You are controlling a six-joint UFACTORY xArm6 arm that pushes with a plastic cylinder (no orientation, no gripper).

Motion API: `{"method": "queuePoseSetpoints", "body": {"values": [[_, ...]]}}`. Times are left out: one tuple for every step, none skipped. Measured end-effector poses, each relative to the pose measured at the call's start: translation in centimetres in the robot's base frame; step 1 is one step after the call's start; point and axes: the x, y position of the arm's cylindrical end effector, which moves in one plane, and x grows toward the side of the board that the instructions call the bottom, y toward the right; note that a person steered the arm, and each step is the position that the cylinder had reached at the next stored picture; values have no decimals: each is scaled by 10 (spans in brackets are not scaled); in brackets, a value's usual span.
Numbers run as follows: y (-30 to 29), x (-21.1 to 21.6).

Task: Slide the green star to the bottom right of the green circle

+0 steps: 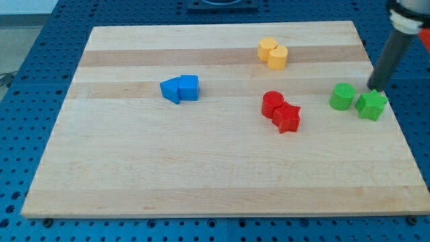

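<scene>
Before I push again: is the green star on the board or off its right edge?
On the board. The green star sits on the wood near the board's right edge, beside the green circle, with my tip just behind it.

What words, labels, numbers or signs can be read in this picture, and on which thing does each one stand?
None. The board, the green star, the green circle, the red, blue and yellow blocks and the rod above my tip all show plain surfaces with no text or marks.
</scene>
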Motion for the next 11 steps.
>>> {"method": "queuePoseSetpoints", "body": {"values": [[1,2],[2,29],[-11,29],[-31,30],[-31,30],[-16,36],[-15,37],[-14,38],[-13,46],[-13,56],[-16,64]]}}
